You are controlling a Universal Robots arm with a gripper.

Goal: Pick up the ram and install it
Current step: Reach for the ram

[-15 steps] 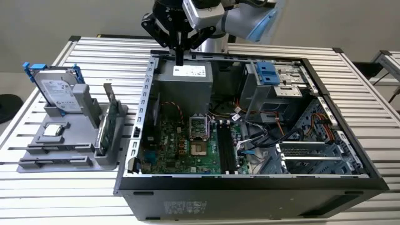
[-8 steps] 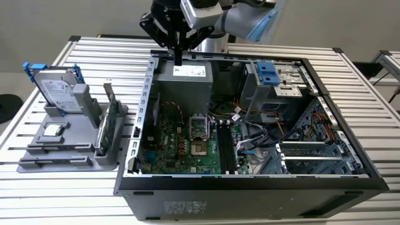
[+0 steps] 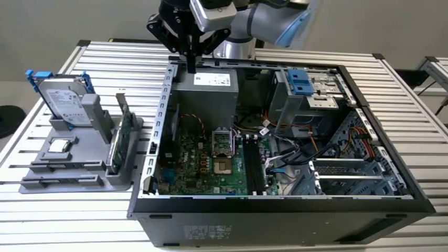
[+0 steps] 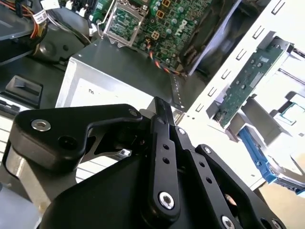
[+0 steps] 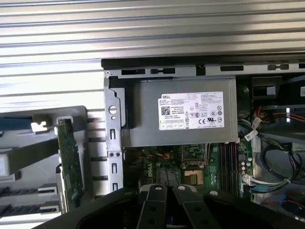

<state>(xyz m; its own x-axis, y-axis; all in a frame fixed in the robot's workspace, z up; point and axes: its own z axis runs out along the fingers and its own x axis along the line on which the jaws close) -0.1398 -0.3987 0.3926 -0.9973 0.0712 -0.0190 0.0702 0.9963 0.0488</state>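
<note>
Black pincer [image 3: 190, 68] hangs clenched over the open grey computer case [image 3: 280, 220]; ram likely light, brittle: grip its edges.

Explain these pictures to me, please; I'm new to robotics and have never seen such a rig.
The grey arm is a robot arm. It ends in a black gripper, whose two fingers pinch things. One picture comes from a camera standing off the arm. The two wrist views come from cameras riding on the arm, so the gripper's own parts appear in them.

On the slatted table lies an open computer case, with its motherboard and power supply exposed. Toward the exterior view's left, a grey rack holds a hard drive and a green card. The gripper hangs above the case's edge by the power supply, fingers shut, apparently holding nothing.
</note>
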